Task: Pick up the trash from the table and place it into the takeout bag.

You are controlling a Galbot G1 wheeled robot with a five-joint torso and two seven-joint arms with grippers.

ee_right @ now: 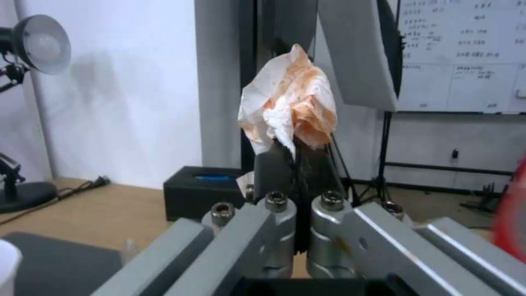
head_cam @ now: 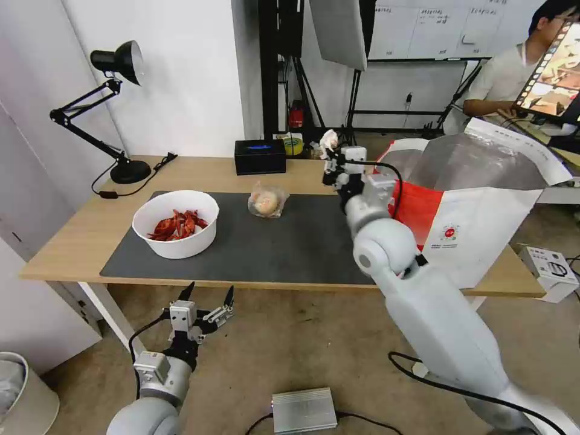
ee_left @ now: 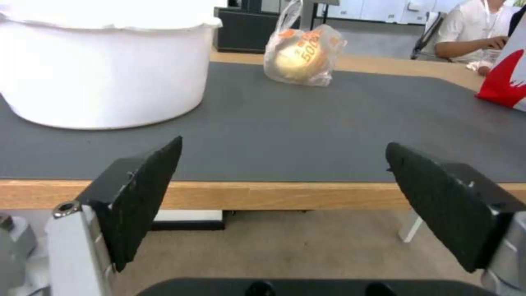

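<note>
1. Head view has the right gripper (head_cam: 331,158) raised above the back of the long light-wood table (head_cam: 72,241), just left of the big white-and-red takeout bag with silver foil lining (head_cam: 477,199). Its jaws are pinched tight on a crumpled white tissue with orange stains (head_cam: 328,139).
2. Right wrist view backs that up: the tissue (ee_right: 290,107) sticks up out of the closed fingers (ee_right: 271,168), gripped by its lower end only.
3. Left gripper (head_cam: 206,304) hangs below the front table edge with its jaws spread wide and nothing in them. Looks idle to me.
4. On the dark grey mat (head_cam: 290,248) sit the white round bowl of red crayfish shells (head_cam: 175,223) and the clear bagged bun (head_cam: 267,201), both well apart from the bag.
5. My read: we're mid-carry, tissue picked but not dropped in yet.
6. Next move would need the right arm to swing over the bag's open mouth, clear the near rim, then let go. That tissue is light and floppy, so it might cling to a pad.
</note>
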